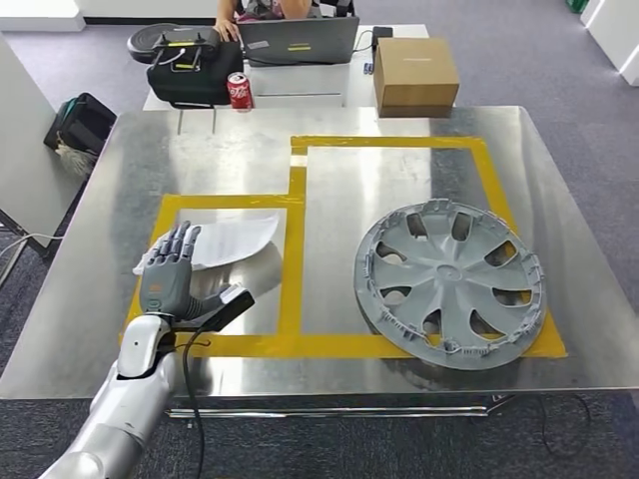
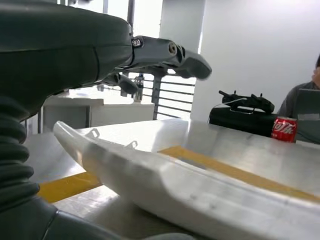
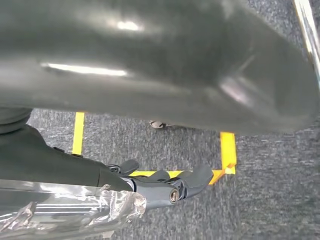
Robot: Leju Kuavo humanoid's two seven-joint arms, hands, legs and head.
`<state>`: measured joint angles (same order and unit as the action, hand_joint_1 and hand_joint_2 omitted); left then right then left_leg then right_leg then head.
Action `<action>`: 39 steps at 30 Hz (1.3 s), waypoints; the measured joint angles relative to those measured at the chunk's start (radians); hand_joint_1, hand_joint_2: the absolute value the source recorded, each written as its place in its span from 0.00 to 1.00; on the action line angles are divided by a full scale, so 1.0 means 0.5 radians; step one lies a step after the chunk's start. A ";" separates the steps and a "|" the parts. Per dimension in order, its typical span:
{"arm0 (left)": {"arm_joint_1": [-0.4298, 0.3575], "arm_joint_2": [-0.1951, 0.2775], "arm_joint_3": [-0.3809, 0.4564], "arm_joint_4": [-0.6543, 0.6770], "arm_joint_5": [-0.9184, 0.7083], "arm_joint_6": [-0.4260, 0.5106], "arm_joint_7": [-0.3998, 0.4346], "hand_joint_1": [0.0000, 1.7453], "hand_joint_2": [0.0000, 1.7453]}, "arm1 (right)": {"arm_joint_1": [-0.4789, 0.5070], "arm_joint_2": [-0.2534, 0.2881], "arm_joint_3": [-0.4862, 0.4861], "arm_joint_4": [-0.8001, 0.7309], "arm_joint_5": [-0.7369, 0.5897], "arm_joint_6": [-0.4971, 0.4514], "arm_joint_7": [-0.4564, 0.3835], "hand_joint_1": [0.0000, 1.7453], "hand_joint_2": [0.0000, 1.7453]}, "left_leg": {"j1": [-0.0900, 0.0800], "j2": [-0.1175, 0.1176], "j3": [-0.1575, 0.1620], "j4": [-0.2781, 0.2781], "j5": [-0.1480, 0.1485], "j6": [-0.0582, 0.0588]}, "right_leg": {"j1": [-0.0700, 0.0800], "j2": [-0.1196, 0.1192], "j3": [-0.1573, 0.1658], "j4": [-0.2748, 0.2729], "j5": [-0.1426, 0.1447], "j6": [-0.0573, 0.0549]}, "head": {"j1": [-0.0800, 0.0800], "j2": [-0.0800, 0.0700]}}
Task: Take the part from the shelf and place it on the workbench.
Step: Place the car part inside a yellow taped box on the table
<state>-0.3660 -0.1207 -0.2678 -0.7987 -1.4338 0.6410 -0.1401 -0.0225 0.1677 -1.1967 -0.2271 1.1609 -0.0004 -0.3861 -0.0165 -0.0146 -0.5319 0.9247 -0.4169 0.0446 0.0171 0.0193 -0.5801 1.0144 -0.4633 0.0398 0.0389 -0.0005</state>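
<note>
The left hand (image 1: 167,274) hovers over the metal workbench (image 1: 113,220), fingers spread and straight, holding nothing; its fingertips reach the near edge of a white curved part (image 1: 226,239) that lies flat inside the smaller yellow-taped rectangle (image 1: 296,215). In the left wrist view the part (image 2: 151,177) lies on the bench below the outstretched fingers (image 2: 177,55), with a gap between them. The right hand (image 3: 166,185) hangs over grey carpet (image 3: 264,200) marked with yellow tape, fingers extended and apart, nothing in its grasp. To the right of the white part, in the larger taped rectangle, a grey hubcap (image 1: 449,282) lies flat. Beyond the part, past the bench's far edge, stand a red cola can (image 1: 240,91), a black bag (image 1: 195,72), a laptop (image 1: 300,42) with a person (image 1: 241,12) behind it, and a cardboard box (image 1: 415,75).
</note>
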 joint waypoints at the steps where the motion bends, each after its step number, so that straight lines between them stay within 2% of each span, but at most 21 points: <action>1: 0.000 -0.003 0.009 -0.002 0.024 0.002 -0.015 0.00 0.00 | -0.001 0.000 0.000 0.000 0.000 -0.001 -0.002 0.00 0.00 | 0.009 0.004 0.016 -0.014 0.008 0.001 | -0.006 -0.005 -0.047 0.100 -0.052 0.010 | 0.006 0.000; 3: 0.009 -0.005 0.025 -0.006 0.087 0.006 -0.059 0.00 0.00 | -0.002 0.000 0.000 0.001 0.000 0.000 -0.002 0.00 0.00 | 0.017 0.007 0.024 -0.016 0.010 -0.001 | -0.028 -0.014 -0.185 0.371 -0.165 0.036 | 0.014 0.000; 5: 0.041 -0.008 0.051 -0.041 0.225 0.013 -0.145 0.00 0.00 | -0.001 0.000 0.000 0.001 0.000 -0.002 -0.002 0.00 0.00 | 0.028 0.008 0.027 -0.009 0.000 -0.016 | -0.052 -0.020 -0.261 0.489 -0.165 0.064 | 0.014 0.000; 6: 0.062 -0.009 0.070 -0.074 0.315 0.015 -0.197 0.00 0.00 | 0.000 0.000 0.000 0.001 0.001 -0.004 -0.001 0.00 0.00 | 0.038 0.008 0.028 0.000 -0.009 -0.029 | -0.064 -0.023 -0.240 0.432 -0.106 0.079 | 0.013 0.000; 9: 0.123 -0.006 0.129 -0.214 0.542 -0.005 -0.323 0.00 0.00 | -0.001 0.008 -0.001 0.005 0.006 -0.010 0.009 0.00 0.00 | 0.059 0.005 0.013 0.061 -0.053 -0.088 | -0.092 -0.024 -0.055 0.082 0.068 0.126 | 0.023 0.000; 11: 0.174 0.001 0.164 -0.328 0.664 -0.030 -0.394 0.00 0.00 | -0.004 0.014 -0.001 0.010 0.014 -0.013 0.019 0.00 0.00 | 0.055 0.001 -0.009 0.101 -0.068 -0.118 | -0.094 -0.012 -0.022 0.027 0.064 0.103 | 0.026 0.000; 14: 0.266 0.016 0.212 -0.510 0.842 -0.065 -0.494 0.00 0.00 | -0.005 0.011 -0.001 0.011 0.023 -0.026 0.027 0.00 0.00 | 0.060 0.002 -0.033 0.137 -0.092 -0.145 | -0.096 -0.006 -0.060 0.047 0.065 0.037 | 0.016 0.000; 16: 0.316 0.029 0.247 -0.628 0.944 -0.089 -0.541 0.00 0.00 | -0.005 0.011 -0.002 0.011 0.029 -0.033 0.020 0.00 0.00 | 0.064 0.006 -0.096 0.276 -0.205 -0.160 | -0.095 -0.009 -0.081 0.044 0.078 0.001 | 0.009 0.000; 18: 0.357 0.045 0.289 -0.720 1.038 -0.104 -0.579 0.00 0.00 | -0.007 0.011 -0.002 0.011 0.035 -0.037 0.009 0.00 0.00 | 0.064 0.007 -0.209 0.543 -0.356 -0.166 | -0.088 -0.011 -0.113 0.042 0.097 -0.023 | 0.003 0.000; 20: 0.395 0.063 0.342 -0.785 1.104 -0.109 -0.609 0.00 0.00 | -0.007 0.011 -0.002 0.011 0.040 -0.040 0.004 0.00 0.00 | 0.063 0.007 -0.261 0.701 -0.409 -0.159 | -0.078 -0.012 -0.149 0.043 0.124 -0.033 | 0.000 0.000; 21: 0.408 0.070 0.365 -0.810 1.120 -0.110 -0.618 0.00 0.00 | -0.006 0.011 -0.002 0.011 0.042 -0.042 0.003 0.00 0.00 | 0.060 0.007 -0.232 0.671 -0.378 -0.150 | -0.073 -0.012 -0.168 0.043 0.140 -0.034 | 0.000 0.000; 23: 0.419 0.079 0.399 -0.853 1.142 -0.111 -0.630 0.00 0.00 | -0.008 0.011 -0.003 0.011 0.044 -0.043 0.003 0.00 0.00 | 0.050 0.007 -0.074 0.435 -0.272 -0.123 | -0.066 -0.012 -0.205 0.043 0.177 -0.029 | -0.001 0.000; 24: 0.419 0.081 0.412 -0.872 1.157 -0.111 -0.637 0.00 0.00 | -0.010 0.011 -0.003 0.011 0.046 -0.043 0.002 0.00 0.00 | 0.043 0.008 0.014 0.296 -0.241 -0.114 | -0.062 -0.013 -0.221 0.043 0.195 -0.023 | -0.001 0.000; 26: 0.420 0.082 0.447 -0.895 1.216 -0.113 -0.661 0.00 0.00 | -0.013 0.011 -0.004 0.011 0.051 -0.042 0.001 0.00 0.00 | 0.031 0.007 0.103 0.141 -0.222 -0.104 | -0.058 -0.014 -0.235 0.034 0.233 -0.002 | -0.002 0.000; 28: 0.426 0.084 0.501 -0.900 1.324 -0.121 -0.706 0.00 0.00 | -0.010 0.011 -0.005 0.011 0.060 -0.037 0.001 0.00 0.00 | 0.025 0.008 0.089 0.119 -0.197 -0.090 | -0.061 -0.014 -0.233 0.005 0.276 0.026 | -0.008 0.000; 30: 0.430 0.087 0.570 -0.898 1.444 -0.135 -0.758 0.00 0.00 | -0.002 0.011 -0.006 0.011 0.075 -0.034 0.002 0.00 0.00 | 0.028 0.014 0.064 0.106 -0.154 -0.061 | -0.065 -0.016 -0.251 0.021 0.237 0.046 | -0.011 0.000; 33: 0.435 0.091 0.690 -0.870 1.596 -0.162 -0.819 0.00 0.00 | 0.005 0.011 -0.008 0.011 0.101 -0.030 0.007 0.00 0.00 | 0.031 0.008 -0.009 0.101 -0.081 -0.036 | -0.061 -0.023 -0.343 0.348 -0.064 0.061 | -0.007 0.000; 34: 0.436 0.093 0.736 -0.847 1.654 -0.180 -0.835 0.00 0.00 | 0.005 0.011 -0.009 0.011 0.109 -0.027 0.007 0.00 0.00 | 0.029 0.001 -0.039 0.103 -0.057 -0.035 | -0.059 -0.023 -0.364 0.483 -0.138 0.062 | -0.007 0.000; 35: 0.437 0.094 0.783 -0.817 1.718 -0.205 -0.852 0.00 0.00 | 0.004 0.011 -0.009 0.011 0.116 -0.025 0.007 0.00 0.00 | 0.026 -0.005 -0.068 0.104 -0.034 -0.035 | -0.055 -0.023 -0.361 0.568 -0.162 0.061 | -0.008 0.000; 37: 0.436 0.096 0.886 -0.737 1.884 -0.282 -0.891 0.00 0.00 | 0.003 0.011 -0.010 0.011 0.132 -0.022 0.009 0.00 0.00 | 0.020 -0.027 -0.121 0.106 0.008 -0.041 | -0.045 -0.016 -0.242 0.522 -0.104 0.045 | -0.008 0.000; 39: 0.430 0.096 0.995 -0.645 2.047 -0.351 -0.933 0.00 0.00 | -0.001 0.008 -0.010 0.010 0.148 -0.024 0.011 0.00 0.00 | 0.016 -0.052 -0.162 0.109 0.045 -0.053 | -0.036 0.049 -0.002 0.240 -0.059 0.006 | -0.009 0.000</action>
<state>-0.1509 -0.0730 0.2298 -1.1214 -0.4103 0.4657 -0.6064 -0.0233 0.1716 -1.2016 -0.2220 1.2348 -0.0126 -0.3805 -0.0084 -0.0407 -0.6127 0.9792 -0.3945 0.0182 -0.0009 0.0439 -0.5813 1.1346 -0.4928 0.0430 0.0345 -0.0004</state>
